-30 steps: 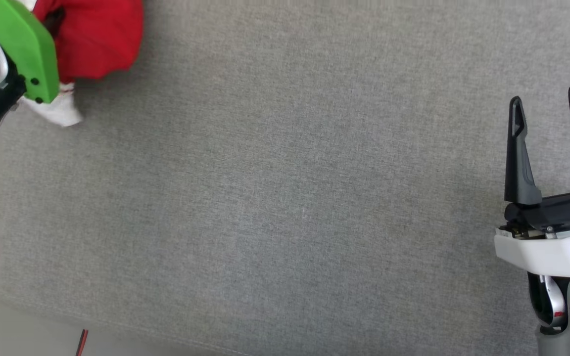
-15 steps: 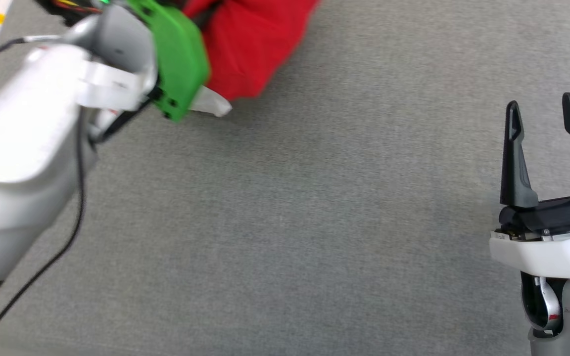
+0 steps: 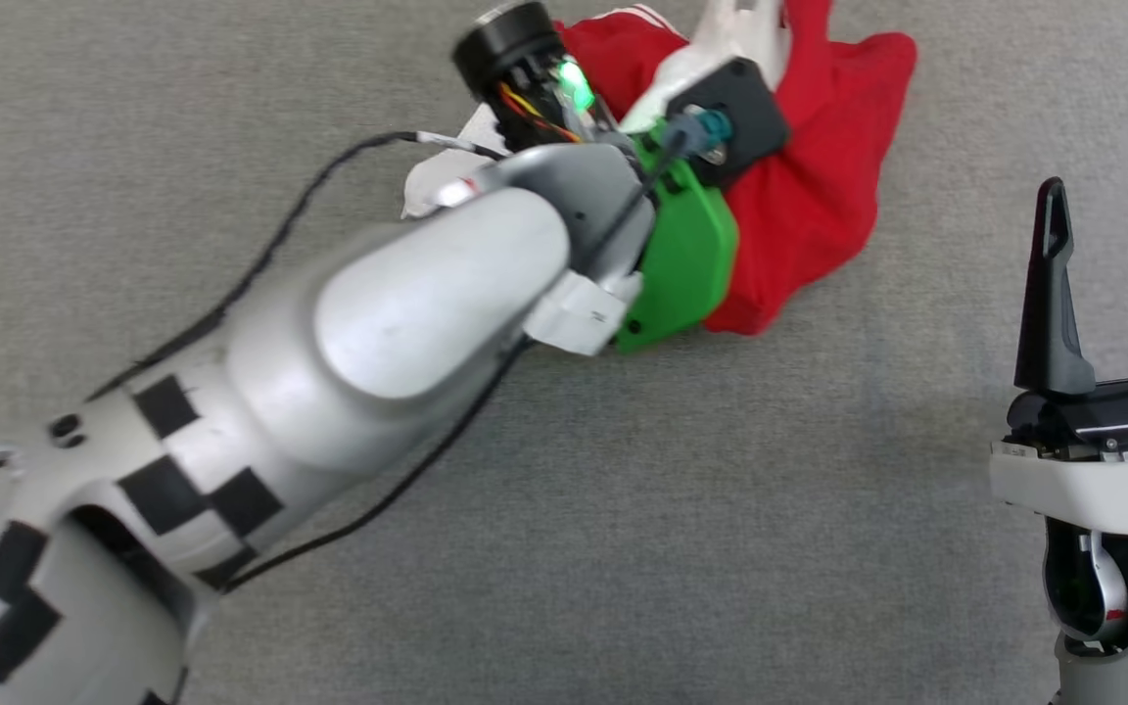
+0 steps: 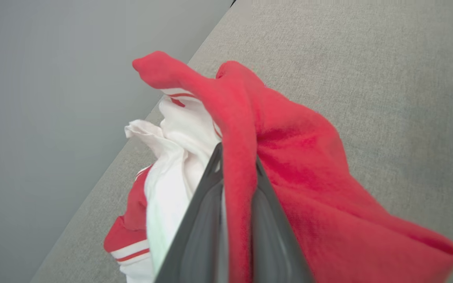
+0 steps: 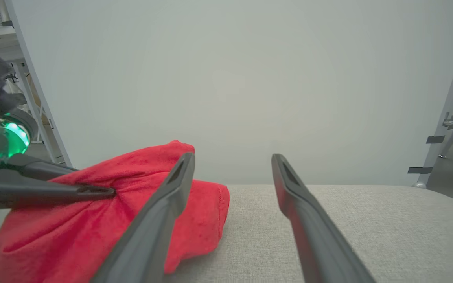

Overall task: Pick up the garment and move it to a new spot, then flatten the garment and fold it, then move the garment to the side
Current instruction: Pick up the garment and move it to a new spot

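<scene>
Shifted since a second ago: the head camera has swung, and my left arm point(image 3: 407, 323) with the garment point(image 3: 819, 186) now lies much nearer my right gripper point(image 3: 1105, 196).

Head view: garment bunched and held above the grey cushion surface point(image 3: 623, 548) at 12 to 1 o'clock. Left arm reaches into it from 8 o'clock, its fingers hidden beneath the wrist. Right gripper at 4 o'clock, fingers apart, holding nothing, clear of the cloth.

Left wrist view: left gripper point(image 4: 237, 157) pinched together on a red fold. White, striped cloth at 9 o'clock of the fingers.

Right wrist view: I read the right fingers as spread and empty. Garment at 8 o'clock above the surface, pinched between the left fingers.
</scene>
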